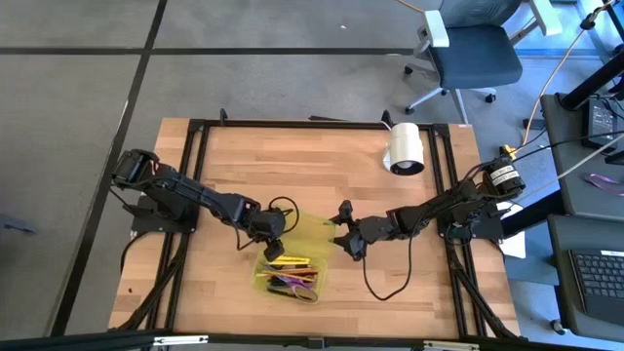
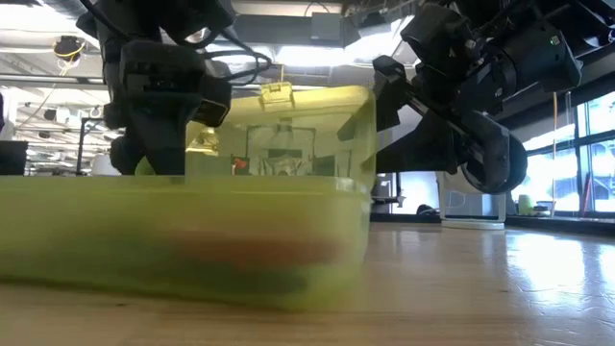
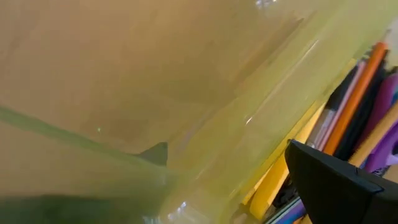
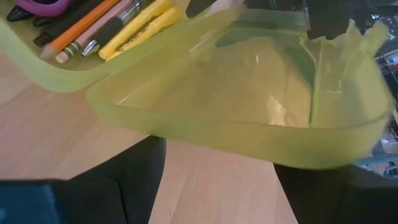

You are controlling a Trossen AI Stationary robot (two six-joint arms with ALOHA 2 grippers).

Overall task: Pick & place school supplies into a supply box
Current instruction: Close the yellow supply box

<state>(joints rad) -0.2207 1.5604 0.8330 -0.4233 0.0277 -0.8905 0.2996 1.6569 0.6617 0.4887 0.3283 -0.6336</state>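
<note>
The yellow-green supply box (image 1: 289, 278) lies open near the table's front middle. Its lower half holds several pens and pencils (image 4: 99, 28) and purple-handled scissors (image 4: 43, 6). The hinged lid (image 1: 310, 230) stands tilted up from the far side of the lower half. My left gripper (image 1: 276, 247) is open and points steeply down at the lid's left end. One of its dark fingers (image 3: 329, 180) shows over the pens. My right gripper (image 1: 341, 237) is open at the lid's right end, and the lid's rim (image 4: 236, 140) runs across just beyond its two fingers. My left gripper is close against the lid's left end, seen through the translucent wall (image 3: 205, 143); I cannot tell whether a finger touches it. My right gripper comes in nearly level from the table's right, fingers (image 4: 124, 180) under the lid's rim; I cannot tell whether it touches.
A white cylindrical lamp stands at the table's far right. A loose black cable (image 1: 390, 288) loops over the wood right of the box. An office chair (image 1: 468, 49) stands beyond the far edge. Bare wood lies left of and behind the box.
</note>
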